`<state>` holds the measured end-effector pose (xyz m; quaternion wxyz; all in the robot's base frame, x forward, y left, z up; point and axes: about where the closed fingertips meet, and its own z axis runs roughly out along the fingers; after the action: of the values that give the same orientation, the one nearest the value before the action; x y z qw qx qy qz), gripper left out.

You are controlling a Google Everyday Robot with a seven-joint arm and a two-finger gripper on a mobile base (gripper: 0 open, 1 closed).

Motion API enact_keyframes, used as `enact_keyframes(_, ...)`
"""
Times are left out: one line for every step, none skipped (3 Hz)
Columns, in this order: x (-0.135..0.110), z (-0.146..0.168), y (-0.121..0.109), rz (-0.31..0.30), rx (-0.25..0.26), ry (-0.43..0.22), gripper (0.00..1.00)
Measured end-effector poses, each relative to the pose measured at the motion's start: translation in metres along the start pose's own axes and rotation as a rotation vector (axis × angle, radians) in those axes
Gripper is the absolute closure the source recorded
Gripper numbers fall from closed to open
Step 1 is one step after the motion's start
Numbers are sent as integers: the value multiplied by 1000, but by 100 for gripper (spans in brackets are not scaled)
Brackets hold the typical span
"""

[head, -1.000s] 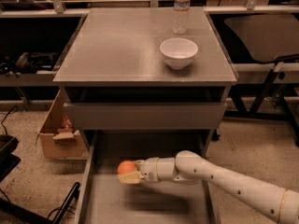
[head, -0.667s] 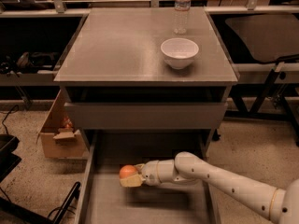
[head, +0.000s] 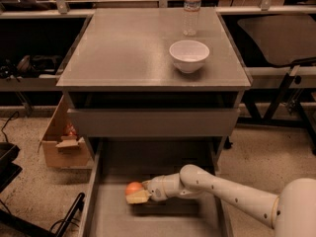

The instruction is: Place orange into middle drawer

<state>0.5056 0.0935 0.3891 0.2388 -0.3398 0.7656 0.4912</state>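
Below the grey worktop (head: 128,53), the orange (head: 133,186) is seen grasped in the hand (head: 137,192) just above the open middle drawer's (head: 163,158) floor, so only the release is judged left.
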Motion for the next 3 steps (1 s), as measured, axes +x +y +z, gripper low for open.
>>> enact_keyframes(1,1,0,2,-1,1,82)
enact_keyframes(1,1,0,2,-1,1,59)
enact_keyframes(1,1,0,2,-1,1,36)
